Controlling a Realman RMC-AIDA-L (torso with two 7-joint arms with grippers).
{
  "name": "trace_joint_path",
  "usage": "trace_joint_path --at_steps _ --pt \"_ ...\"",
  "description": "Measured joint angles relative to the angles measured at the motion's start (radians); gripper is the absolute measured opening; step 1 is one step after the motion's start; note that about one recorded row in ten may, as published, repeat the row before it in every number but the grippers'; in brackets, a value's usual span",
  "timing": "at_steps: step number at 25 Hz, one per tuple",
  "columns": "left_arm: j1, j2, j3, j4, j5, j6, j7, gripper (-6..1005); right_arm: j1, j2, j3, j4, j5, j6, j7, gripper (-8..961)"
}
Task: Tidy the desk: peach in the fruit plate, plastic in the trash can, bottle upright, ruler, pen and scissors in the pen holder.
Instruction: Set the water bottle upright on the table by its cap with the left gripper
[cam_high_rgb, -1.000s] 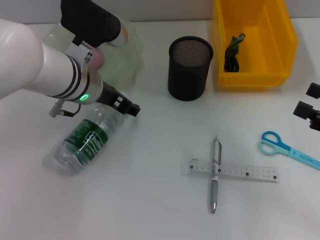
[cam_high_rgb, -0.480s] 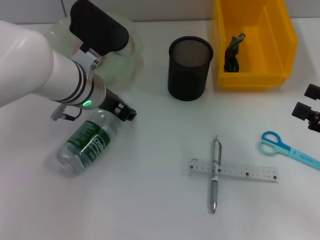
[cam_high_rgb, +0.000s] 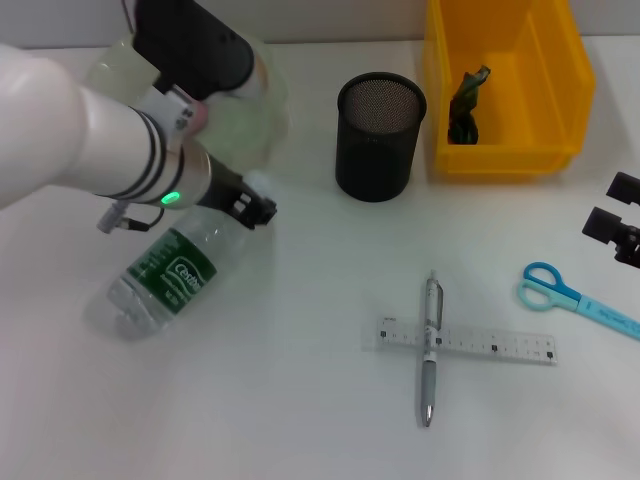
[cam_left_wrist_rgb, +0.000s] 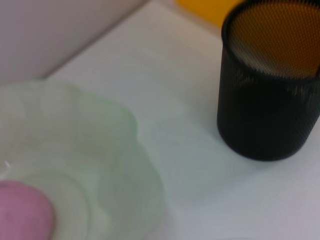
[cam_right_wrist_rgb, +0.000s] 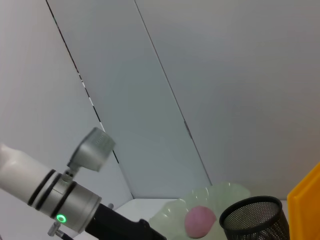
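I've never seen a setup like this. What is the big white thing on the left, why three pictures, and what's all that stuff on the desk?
The white thing is the robot's left arm; its pincer is low in front of a pale green fruit plate. One picture looks down from the robot's head. The other two come from cameras on each wrist.

The left wrist picture shows that plate with a pink peach lying in it, beside the black mesh pen holder. The right pincer sits at the desk's far right edge, idle, holding nothing visible.

On the desk lie a water bottle on its side, a pen crossed over a clear ruler, and blue scissors. The yellow bin holds a dark scrap. The left pincer is closing on the bottle's neck.
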Motion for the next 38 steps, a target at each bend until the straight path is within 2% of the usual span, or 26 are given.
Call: trace_joint_path --at_steps 4,5,6,8,10,13,19,23,27,28,35,38 --pt "0.066 0.003 -0.027 0.099 -0.029 0.009 0.060 443 -0.003 0.000 0.001 0.000 0.000 -0.009 0.001 827" --pt "0.121 0.005 -0.070 0.156 -0.108 0.019 0.157 444 -0.003 0.000 0.002 0.000 0.000 -0.010 0.001 827" --pt "0.131 0.005 -0.078 0.164 -0.130 0.020 0.181 446 -0.004 0.000 0.002 0.000 0.000 -0.011 0.002 827" --pt "0.204 0.005 -0.144 0.203 -0.290 0.021 0.350 448 -0.002 0.000 0.002 -0.001 0.001 -0.011 0.008 827" --pt "0.224 0.005 -0.165 0.208 -0.337 0.019 0.402 450 0.000 0.000 0.002 -0.002 0.000 -0.013 0.012 827" --pt "0.301 0.005 -0.262 0.199 -0.563 0.017 0.633 454 0.005 0.000 0.002 -0.004 0.001 -0.021 0.020 827" --pt "0.371 0.006 -0.333 0.141 -0.748 0.027 0.872 461 0.018 0.000 0.001 -0.008 0.001 -0.026 0.043 826" --pt "0.385 0.006 -0.396 0.080 -0.852 0.051 0.962 466 0.024 0.000 0.002 -0.010 0.001 -0.034 0.055 826" --pt "0.382 0.006 -0.496 -0.020 -0.997 0.130 1.077 471 0.024 0.000 0.002 -0.011 0.000 -0.037 0.060 826" --pt "0.378 0.006 -0.540 -0.080 -1.064 0.176 1.160 472 0.024 0.000 0.002 -0.011 0.000 -0.037 0.063 826" --pt "0.369 0.006 -0.599 -0.195 -1.169 0.265 1.329 481 0.025 0.000 0.002 -0.016 0.000 -0.037 0.064 827" --pt "0.368 0.007 -0.602 -0.202 -1.172 0.268 1.340 484 0.025 0.000 0.002 -0.017 0.000 -0.038 0.065 827"
